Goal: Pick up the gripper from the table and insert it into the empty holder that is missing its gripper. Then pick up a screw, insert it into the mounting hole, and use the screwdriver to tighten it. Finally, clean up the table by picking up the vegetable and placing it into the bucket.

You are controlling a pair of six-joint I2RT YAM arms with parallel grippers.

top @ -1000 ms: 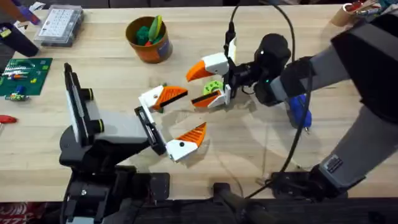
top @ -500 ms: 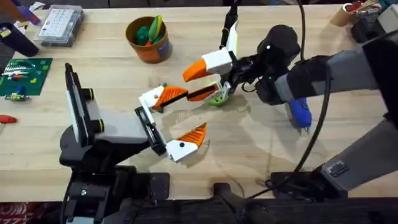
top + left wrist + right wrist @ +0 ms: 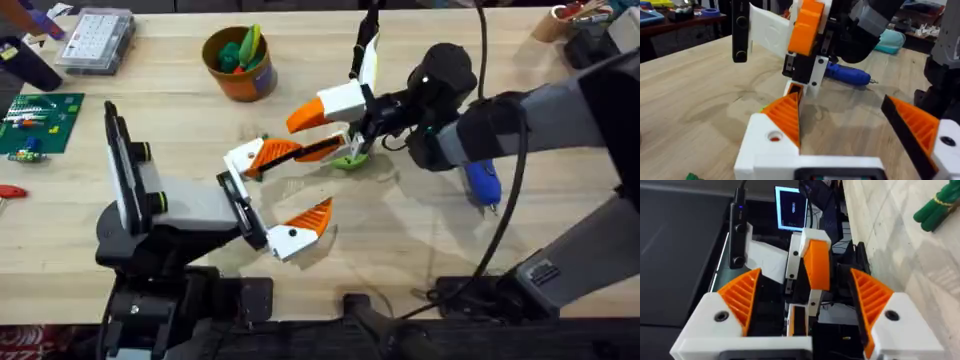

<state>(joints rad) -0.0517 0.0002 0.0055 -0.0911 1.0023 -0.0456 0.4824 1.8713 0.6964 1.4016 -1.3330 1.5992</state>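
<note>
**Operator:** Where does the right arm stand?

**Observer:** Your right gripper (image 3: 297,140) is turned on its side, one finger above the other. The fingers are apart, with the white-and-orange gripper part (image 3: 815,260) between them. I see a gap on both sides, so I judge it is around the part and not clamped on it, but the angle is poor and I am not fully sure. The part looks to sit on your left gripper, which points sideways. I think this is why you come from the side: the pads then face its flat sides.

**Operator:** And the left arm?

**Observer:** Your left gripper (image 3: 312,178) is well above the table (image 3: 150,110), wide open and holding nothing. It waits just beside the right one, near enough to help.

**Operator:** Where are the other things?

**Observer:** The screwdriver (image 3: 482,182) lies flat on the wood behind your right wrist, untouched, so the screw step looks not done yet. The lime-green disc (image 3: 348,158) lies under the right fingers. The bucket (image 3: 240,62) stands at the far side with green pieces inside. One green bundle (image 3: 935,207), probably the vegetable, lies on the table.

**Operator:** And the surface and the room?

**Observer:** The table is pale wood with a clear parts box (image 3: 95,40) and a green circuit board (image 3: 35,120) at the left edge. Behind is a lit monitor (image 3: 792,207).
</note>
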